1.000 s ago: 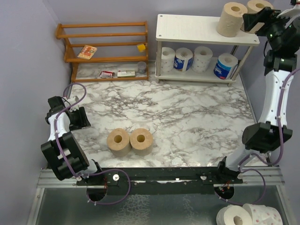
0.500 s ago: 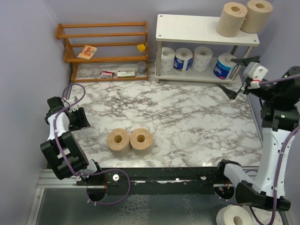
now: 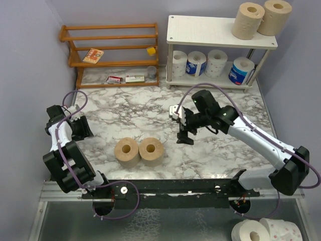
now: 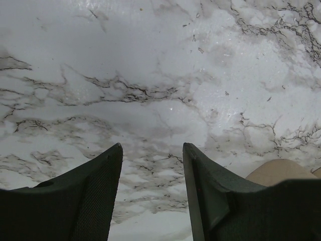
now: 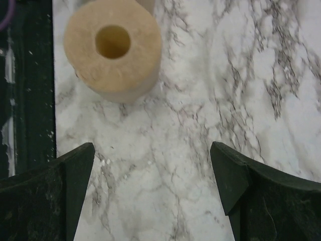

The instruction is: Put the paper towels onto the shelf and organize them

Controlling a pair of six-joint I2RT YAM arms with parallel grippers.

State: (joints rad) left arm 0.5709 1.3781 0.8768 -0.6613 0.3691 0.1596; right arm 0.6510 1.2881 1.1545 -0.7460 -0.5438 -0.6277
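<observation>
Marble-pattern table (image 3: 210,150), purple walls, camera high behind the arms.

Six of the paper towels sit on the shelf (image 3: 200,31): two tan on the top board, four along the lower one. Two more tan ones stand on end near the front edge, cores up, touching side by side: left-hand roll (image 3: 126,151) and right-hand roll (image 3: 151,150).

Right gripper (image 5: 151,150): jaws spread wide, nothing between them, hanging over bare marble just beyond the right-hand roll.

Left gripper (image 4: 152,148): jaws partway apart, empty, low over the table's left side.

Handling, my read: light, soft and squashy. The paper skin should give fair friction, so slipping is unlikely. It won't break, but a hard pinch would dent it or scuff the outer sheet. Each roll looks fat against the jaw spread, and the pair touch, so there is no room for a finger between them. I'd drop one finger down the hollow core, put the other on the outer wall, and squeeze gently.
</observation>
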